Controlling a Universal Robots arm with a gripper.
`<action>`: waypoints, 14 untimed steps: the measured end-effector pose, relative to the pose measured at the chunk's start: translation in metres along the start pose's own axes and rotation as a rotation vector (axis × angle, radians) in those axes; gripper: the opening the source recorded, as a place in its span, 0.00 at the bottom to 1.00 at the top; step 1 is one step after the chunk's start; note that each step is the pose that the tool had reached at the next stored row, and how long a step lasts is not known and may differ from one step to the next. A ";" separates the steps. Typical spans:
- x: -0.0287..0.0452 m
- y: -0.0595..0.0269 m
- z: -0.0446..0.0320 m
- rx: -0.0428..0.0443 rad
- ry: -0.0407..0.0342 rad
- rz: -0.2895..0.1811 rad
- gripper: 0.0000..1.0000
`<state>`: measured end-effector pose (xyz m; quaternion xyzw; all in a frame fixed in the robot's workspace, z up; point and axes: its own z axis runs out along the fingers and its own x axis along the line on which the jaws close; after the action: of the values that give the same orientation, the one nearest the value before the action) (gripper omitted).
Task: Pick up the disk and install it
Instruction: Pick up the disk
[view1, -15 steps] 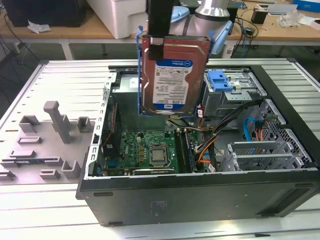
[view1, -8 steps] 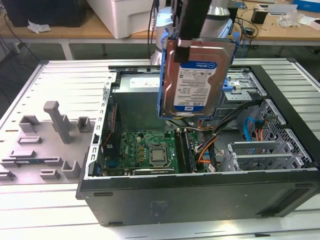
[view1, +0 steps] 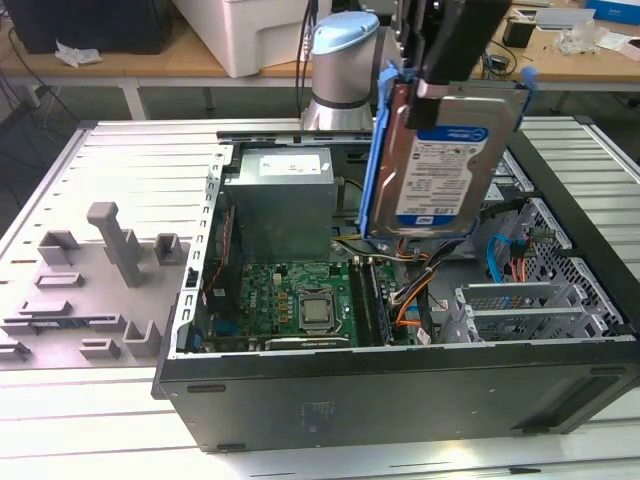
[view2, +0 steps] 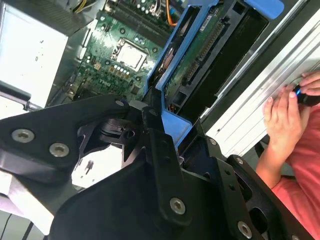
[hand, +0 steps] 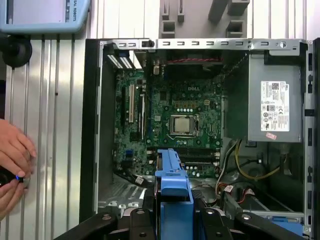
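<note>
The disk (view1: 443, 160), a silver hard drive with a blue-and-white label in a blue plastic carrier frame, hangs upright above the open computer case (view1: 400, 385). My gripper (view1: 452, 88) is shut on its upper edge, at the top of the exterior view. In the second wrist view the disk (view2: 200, 50) shows its green circuit board side, with the black fingers (view2: 157, 150) clamped on the blue frame. The first wrist view looks down past the blue frame (hand: 173, 187) onto the motherboard (hand: 175, 115) inside the case.
The grey power-supply box (view1: 278, 205) fills the case's far corner, with bundled cables (view1: 410, 290) and drive bays (view1: 525, 300) on the exterior view's right. A grey fixture plate (view1: 85, 280) lies on the exterior view's left. A person's hands (view2: 290, 110) rest on the table beside the case.
</note>
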<state>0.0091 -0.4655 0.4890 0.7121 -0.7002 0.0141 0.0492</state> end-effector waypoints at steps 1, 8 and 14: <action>0.0007 -0.0040 -0.0001 0.0002 0.0001 -0.002 0.36; 0.0088 -0.0325 -0.0011 0.0010 0.0009 -0.017 0.36; 0.0124 -0.0430 -0.0013 0.0006 0.0019 -0.022 0.36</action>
<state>0.0524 -0.4771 0.4893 0.7199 -0.6921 0.0145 0.0498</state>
